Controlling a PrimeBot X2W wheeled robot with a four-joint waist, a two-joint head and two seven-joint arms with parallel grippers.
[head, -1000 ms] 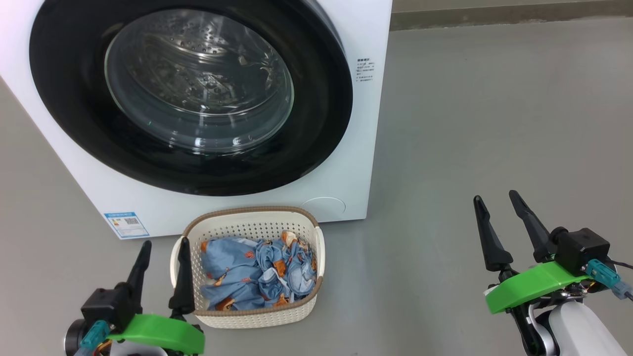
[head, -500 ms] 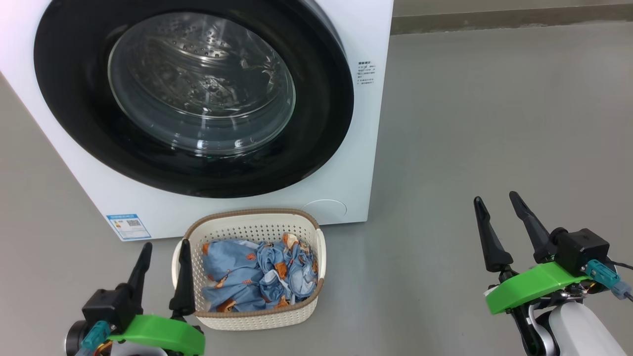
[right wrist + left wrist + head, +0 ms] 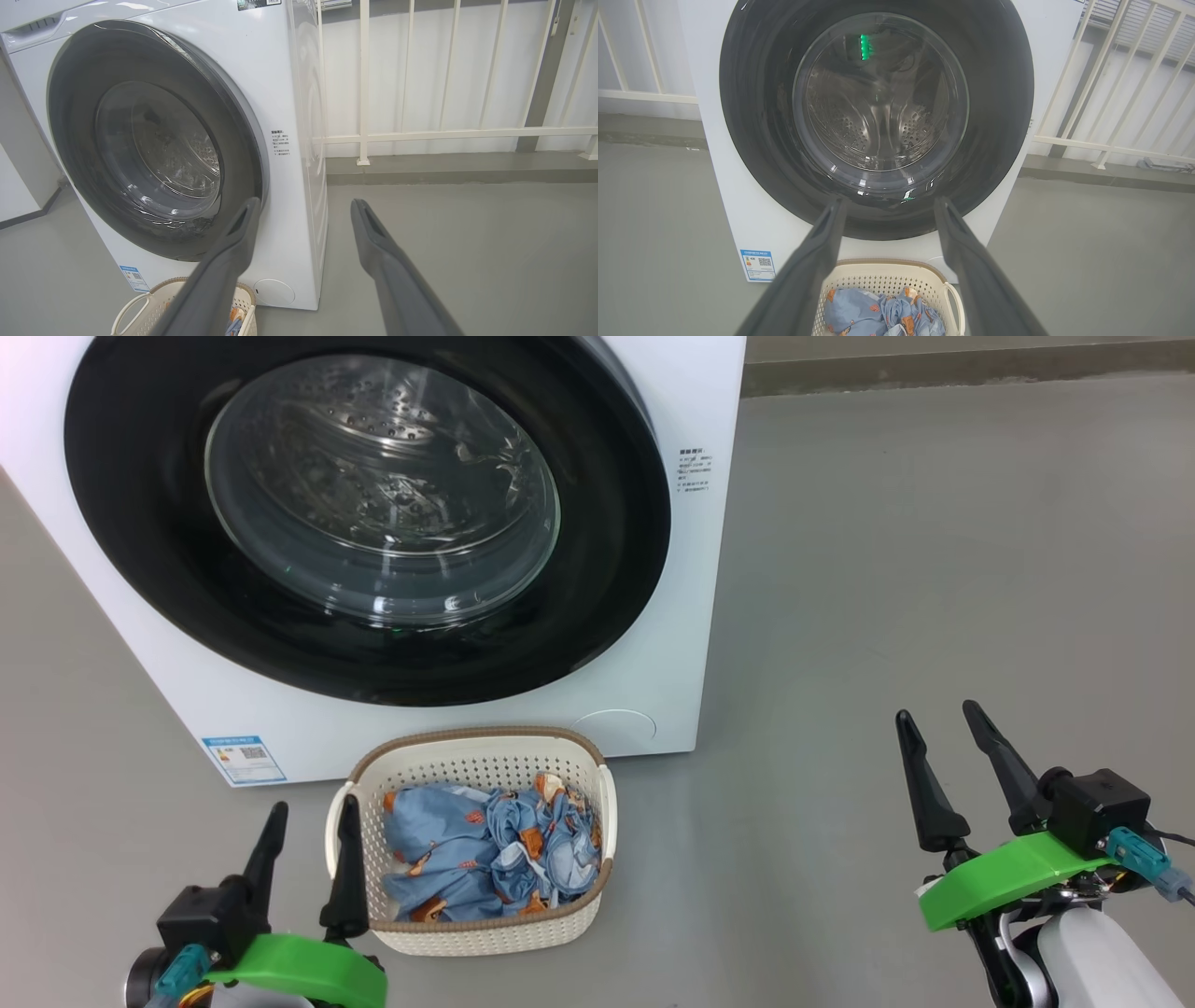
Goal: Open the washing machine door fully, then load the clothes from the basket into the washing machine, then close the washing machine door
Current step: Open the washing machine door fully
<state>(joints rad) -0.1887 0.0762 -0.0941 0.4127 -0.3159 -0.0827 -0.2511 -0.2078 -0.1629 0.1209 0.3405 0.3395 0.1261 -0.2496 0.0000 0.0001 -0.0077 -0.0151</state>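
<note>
Head view: the door (image 3: 611,523) is seen closed flush on the washer (image 3: 695,616). The basket (image 3: 476,735) is set on the floor (image 3: 887,541) just before the washer, below the door, and the clothes (image 3: 467,849) are bundled inside it. The left gripper (image 3: 314,805) is held wide and empty beside the basket's left edge; the right gripper (image 3: 936,709) is spread wide, empty, well apart to the right.

Head view looks down from above on the washing machine (image 3: 695,569); left wrist faces it squarely, right wrist obliquely; all share the basket (image 3: 471,735).
</note>
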